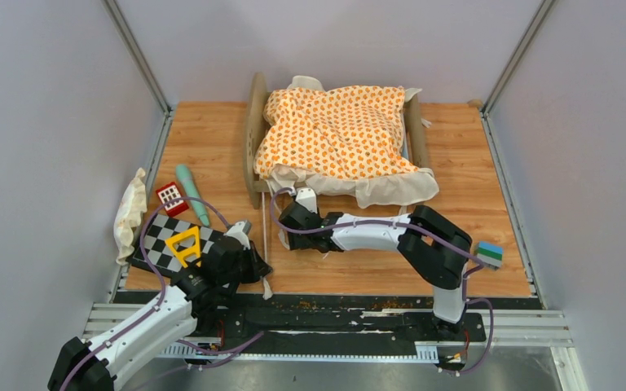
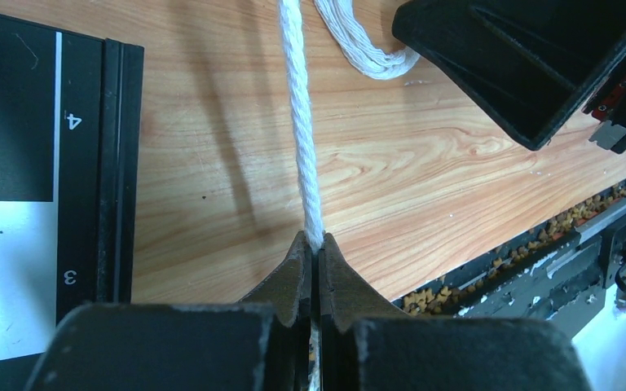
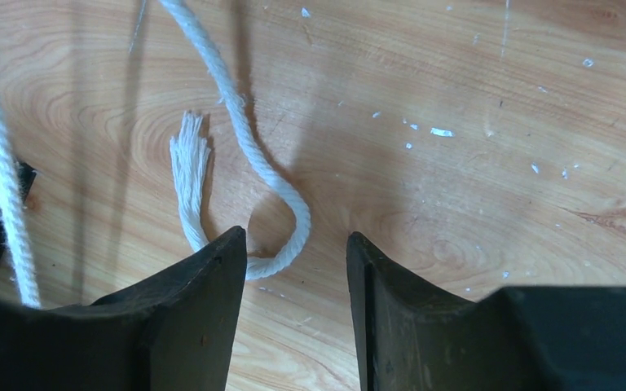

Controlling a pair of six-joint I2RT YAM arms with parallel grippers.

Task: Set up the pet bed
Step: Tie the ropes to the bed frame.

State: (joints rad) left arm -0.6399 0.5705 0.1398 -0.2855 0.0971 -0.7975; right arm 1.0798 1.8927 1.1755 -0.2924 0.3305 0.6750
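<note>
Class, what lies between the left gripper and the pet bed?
A white cord, pinched in the shut left gripper, runs straight over the wooden table toward the pet bed. The left wrist view shows it clearly; the top view only faintly.

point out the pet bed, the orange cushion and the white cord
pet bed (image 1: 253,134): top view, on its left wooden end board
orange cushion (image 1: 336,130): top view, middle of the patterned fabric
white cord (image 2: 303,138): left wrist view, the straight stretch over the wood
</note>
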